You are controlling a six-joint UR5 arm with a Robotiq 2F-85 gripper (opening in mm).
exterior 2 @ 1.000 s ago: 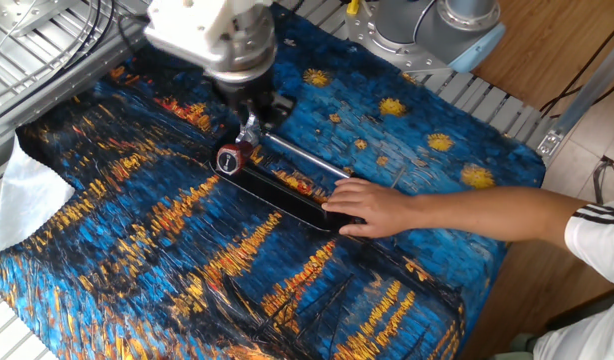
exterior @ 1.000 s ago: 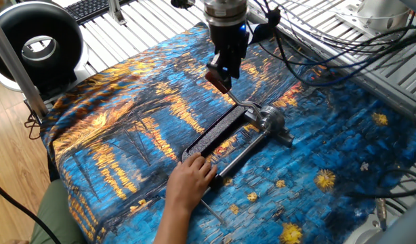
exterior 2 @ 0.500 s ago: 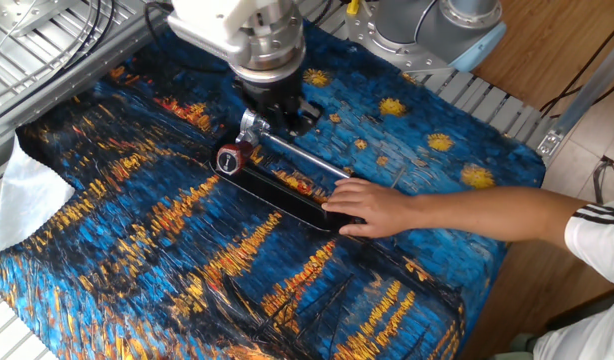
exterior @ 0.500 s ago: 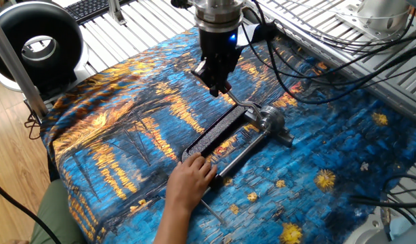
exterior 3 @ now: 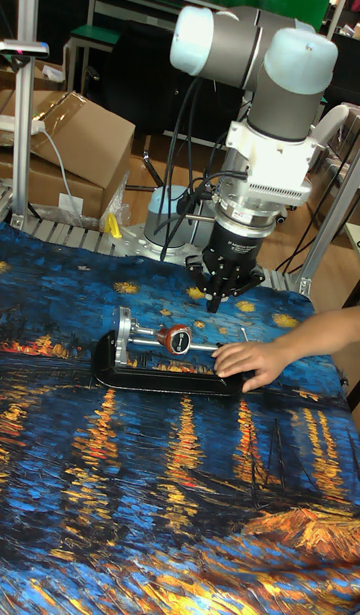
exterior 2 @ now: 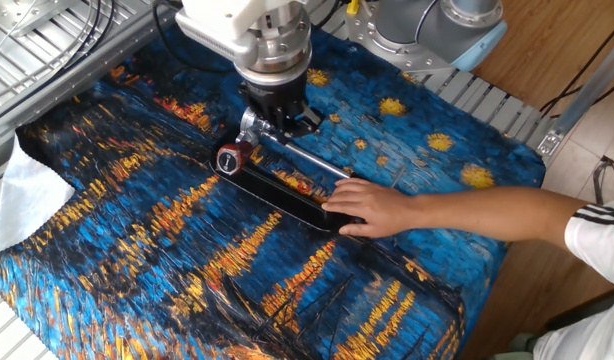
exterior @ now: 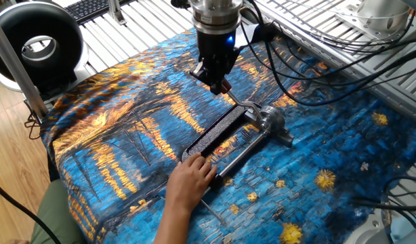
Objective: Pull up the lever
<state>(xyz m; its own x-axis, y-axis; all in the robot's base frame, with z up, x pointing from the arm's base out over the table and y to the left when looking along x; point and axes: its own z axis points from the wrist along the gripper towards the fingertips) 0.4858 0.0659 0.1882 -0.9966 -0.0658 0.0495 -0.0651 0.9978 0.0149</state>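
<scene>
The lever's reddish-brown knob [exterior 2: 230, 158] stands well above the black clamp frame [exterior 2: 282, 195]; its slim silver arm [exterior: 239, 103] runs to the metal head. In the tall view the knob [exterior 3: 178, 337] stands well above the frame. My gripper [exterior 2: 283, 118] hangs above the clamp, to the right of the knob and apart from it. Its fingertips [exterior 3: 217, 299] look drawn together with nothing between them. In one fixed view the gripper [exterior: 218, 86] covers the knob.
A person's hand [exterior 2: 372, 208] presses on the clamp frame's other end, arm reaching in from the right. A thin steel rod [exterior: 245, 150] runs beside the frame. A blue and orange painted cloth [exterior: 127, 135] covers the table. Cables [exterior: 309, 61] trail behind the arm.
My gripper has shifted sideways off the knob, toward the person's hand, and turned slightly. The lever, the clamp and the hand have stayed put.
</scene>
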